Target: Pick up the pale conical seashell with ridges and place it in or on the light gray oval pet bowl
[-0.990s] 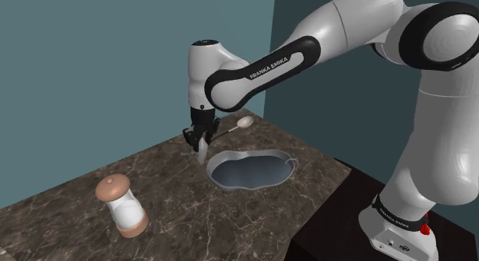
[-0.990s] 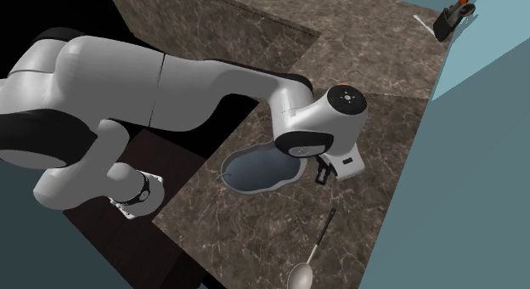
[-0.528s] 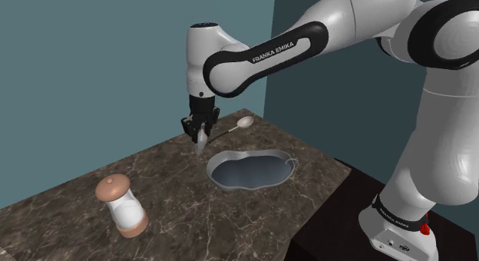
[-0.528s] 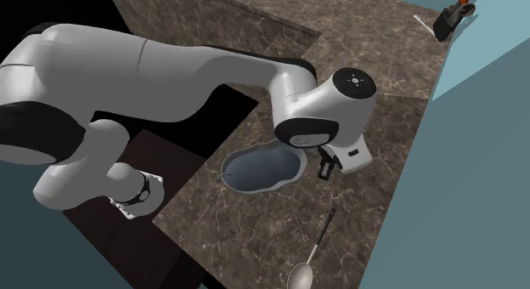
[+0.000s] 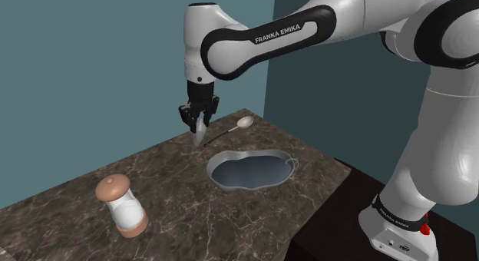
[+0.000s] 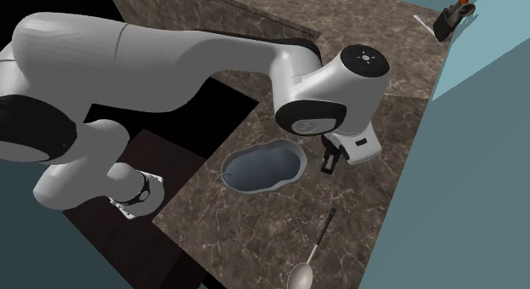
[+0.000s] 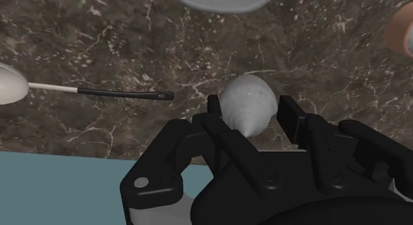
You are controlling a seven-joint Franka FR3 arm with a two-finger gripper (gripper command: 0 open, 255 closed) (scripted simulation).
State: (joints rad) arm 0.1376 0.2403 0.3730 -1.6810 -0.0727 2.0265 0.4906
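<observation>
Gripper [image 5: 198, 120] pinches the pale ridged seashell [image 5: 201, 133] between both fingers, clear above the counter [image 5: 176, 186], near its far edge by the wall. In the wrist view the seashell [image 7: 247, 104] has its long axis roughly along the fingers, broad end beyond the tips.

Key relation: the oval pet bowl [image 5: 253, 173] lies below the gripper and to the shoulder view's right, toward the counter's stand-side edge. Bowl interior: nothing in it.

Spoon [image 5: 238, 125] lies just beyond the bowl. Judgement: carry sideways over the bowl, then lower.
</observation>
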